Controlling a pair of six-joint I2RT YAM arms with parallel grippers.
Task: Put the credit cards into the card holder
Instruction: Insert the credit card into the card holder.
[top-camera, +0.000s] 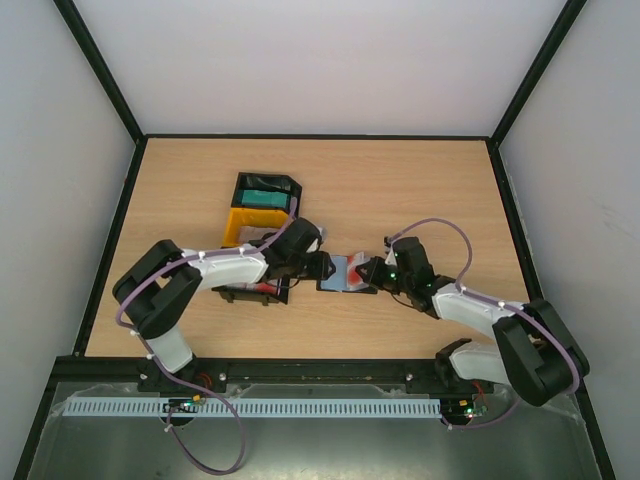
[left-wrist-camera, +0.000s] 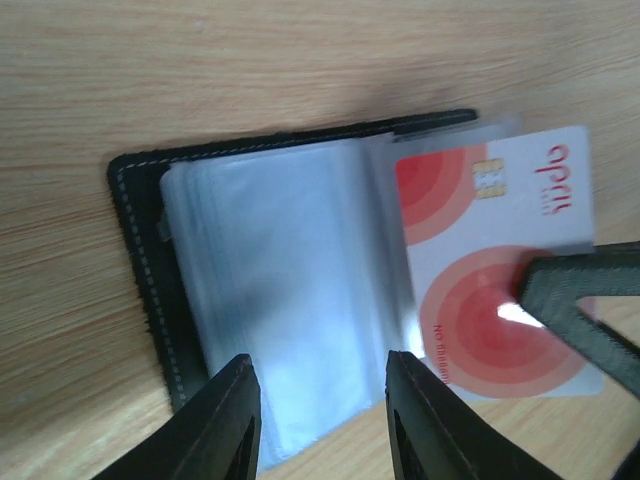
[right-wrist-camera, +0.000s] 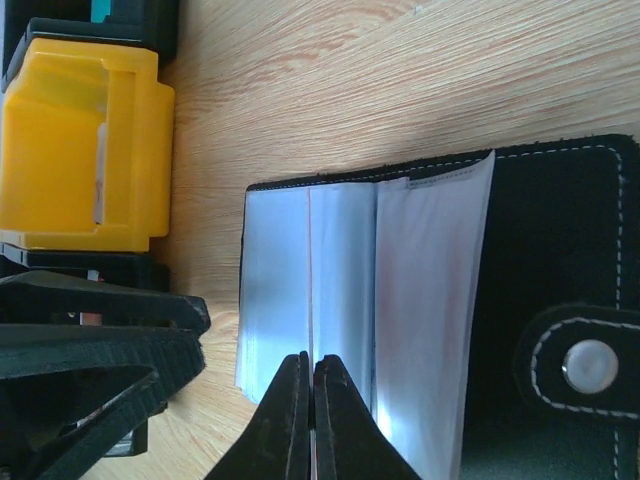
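The black card holder (top-camera: 343, 273) lies open on the table between my two grippers, its clear sleeves (left-wrist-camera: 280, 300) fanned out. My right gripper (top-camera: 376, 272) is shut on a red-and-white credit card (left-wrist-camera: 490, 260), which lies partly inside a sleeve on the holder's right half. In the right wrist view the card (right-wrist-camera: 311, 290) shows edge-on between the shut fingertips of the right gripper (right-wrist-camera: 312, 400), with the holder's cover (right-wrist-camera: 560, 240) and snap strap (right-wrist-camera: 588, 366) to the right. My left gripper (left-wrist-camera: 325, 410) is open and empty over the sleeves' near edge.
A black tray of teal cards (top-camera: 266, 188) stands at the back, a yellow tray (top-camera: 254, 226) in front of it, also in the right wrist view (right-wrist-camera: 85, 150). A black tray with red cards (top-camera: 250, 290) lies under the left arm. The left gripper's fingers (right-wrist-camera: 90, 350) are close beside the holder.
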